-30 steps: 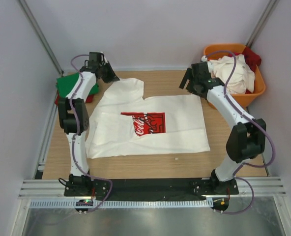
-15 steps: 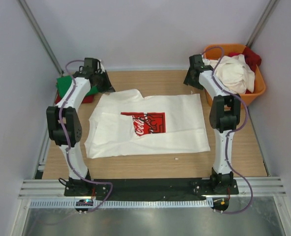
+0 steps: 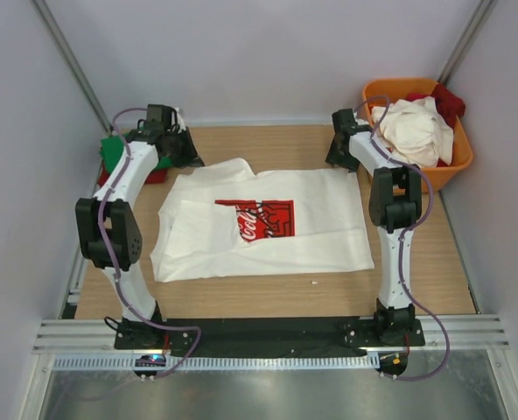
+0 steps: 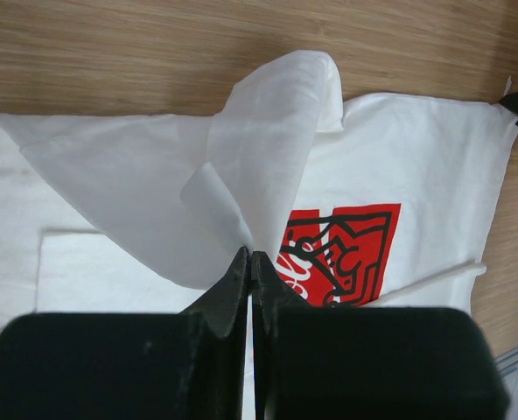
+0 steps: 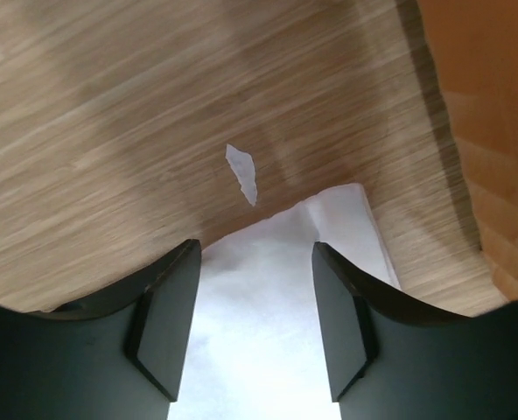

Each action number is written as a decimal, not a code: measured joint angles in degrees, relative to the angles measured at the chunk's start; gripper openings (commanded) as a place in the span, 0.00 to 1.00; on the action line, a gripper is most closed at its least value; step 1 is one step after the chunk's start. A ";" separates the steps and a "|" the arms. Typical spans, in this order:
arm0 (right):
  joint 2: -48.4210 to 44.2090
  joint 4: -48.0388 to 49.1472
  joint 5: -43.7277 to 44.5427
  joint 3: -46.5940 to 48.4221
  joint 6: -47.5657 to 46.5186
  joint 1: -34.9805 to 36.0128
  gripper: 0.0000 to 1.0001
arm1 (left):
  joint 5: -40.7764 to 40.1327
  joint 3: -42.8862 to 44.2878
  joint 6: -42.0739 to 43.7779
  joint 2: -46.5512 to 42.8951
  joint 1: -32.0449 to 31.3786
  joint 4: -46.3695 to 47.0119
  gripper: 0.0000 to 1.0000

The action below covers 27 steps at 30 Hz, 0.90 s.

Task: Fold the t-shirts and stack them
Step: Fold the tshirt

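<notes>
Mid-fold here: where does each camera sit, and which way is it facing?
Top external: above and behind the bases, looking down on the table; left arm and right arm show, white t-shirt between.
Left wrist: on the left arm, looking along shut jaws that pinch a raised shirt fold.
Right wrist: on the right arm, looking down past open jaws at a shirt corner, orange tub alongside.
Shared: top and left wrist both show the red print.

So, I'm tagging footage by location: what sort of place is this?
Probably a lab test cell, not a home: plain white panels enclose a wooden table, and two robot arms are bolted to a metal rail at its near edge.
</notes>
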 measured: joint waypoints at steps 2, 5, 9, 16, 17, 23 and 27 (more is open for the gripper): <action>0.79 0.33 -0.09 -0.72 0.39 0.00 0.55 | 0.02 0.00 0.00 -0.22 0.04 0.00 0.00; 1.92 1.70 -0.13 -0.44 0.96 0.02 0.51 | 0.02 0.00 0.00 -0.37 0.09 0.00 0.00; 2.03 2.10 0.22 -0.42 1.01 0.09 0.28 | 0.04 -0.02 -0.02 -0.39 0.35 0.00 0.00; 2.08 3.06 0.09 -0.52 1.20 -0.04 0.01 | -0.07 0.00 0.17 -0.44 1.18 -0.02 0.00; 2.08 3.08 0.07 -0.52 1.20 -0.04 0.01 | -0.22 -0.02 0.26 -0.52 1.20 -0.02 0.00; 1.70 2.97 -0.81 -0.81 1.11 -0.07 0.01 | -2.80 -0.02 1.64 -3.21 0.83 -1.77 0.00; -0.33 2.14 -2.49 -3.15 1.03 -0.04 0.01 | -3.54 -0.90 2.14 -8.20 0.57 -2.97 0.00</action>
